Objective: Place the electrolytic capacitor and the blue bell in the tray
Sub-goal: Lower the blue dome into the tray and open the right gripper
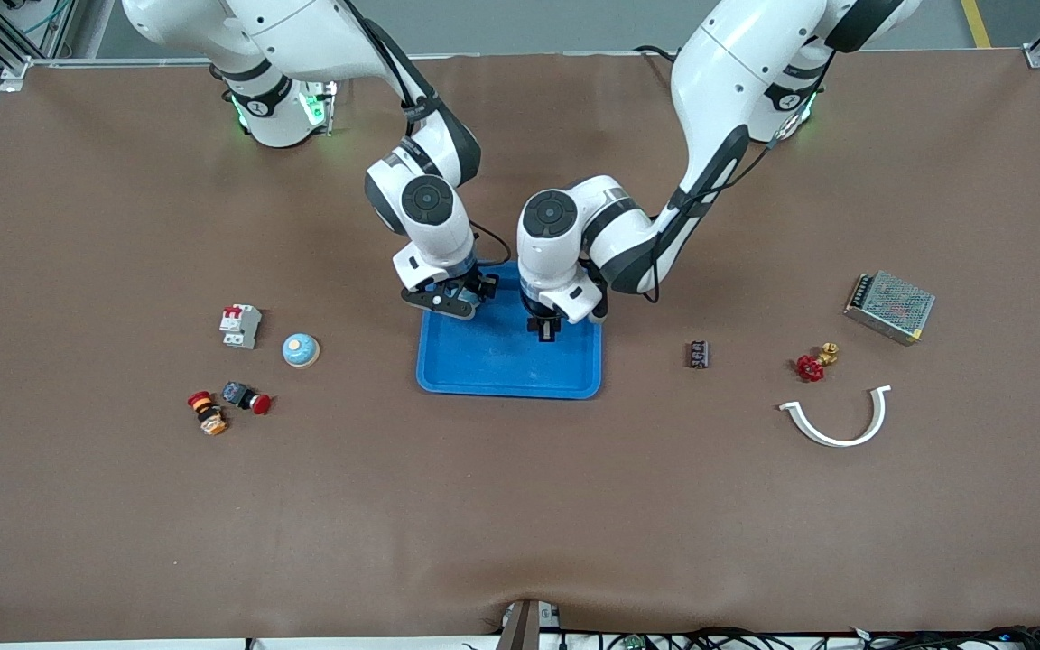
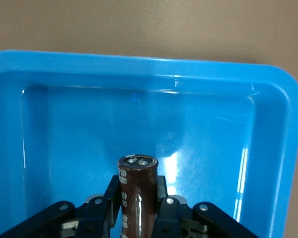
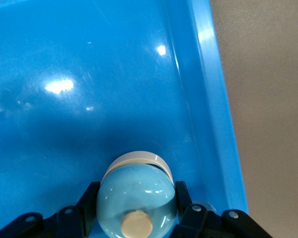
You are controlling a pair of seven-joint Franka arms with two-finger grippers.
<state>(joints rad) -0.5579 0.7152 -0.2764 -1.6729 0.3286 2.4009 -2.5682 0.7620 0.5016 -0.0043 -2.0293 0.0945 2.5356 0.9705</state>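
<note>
Capacitor [image 2: 138, 193]: hanging clamped in left end effector [image 1: 545, 329] over tray [image 1: 484, 375], staying inside rim for a clean drop. Bell [image 3: 136, 198]: sitting gripped in right end effector [image 1: 448, 298], hovering just inside tray edge.

This looks like a robotics lab or an industrial test cell. Two white Franka arms stand bolted at one edge of a wide table [image 1: 123, 506] covered in a plain brown mat, with aluminium frame posts at its corners and cable bundles along its edge. Industrial electrical parts lie scattered around the blue tray [image 1: 502, 366]: toward the right arm's end of the table from it, a circuit breaker [image 1: 240, 325] and emergency-stop push buttons [image 1: 247, 397]; toward the left arm's end, a metal-cased power supply [image 1: 889, 306], a red-handled valve [image 1: 814, 363] and a white curved clamp [image 1: 840, 420].
</note>
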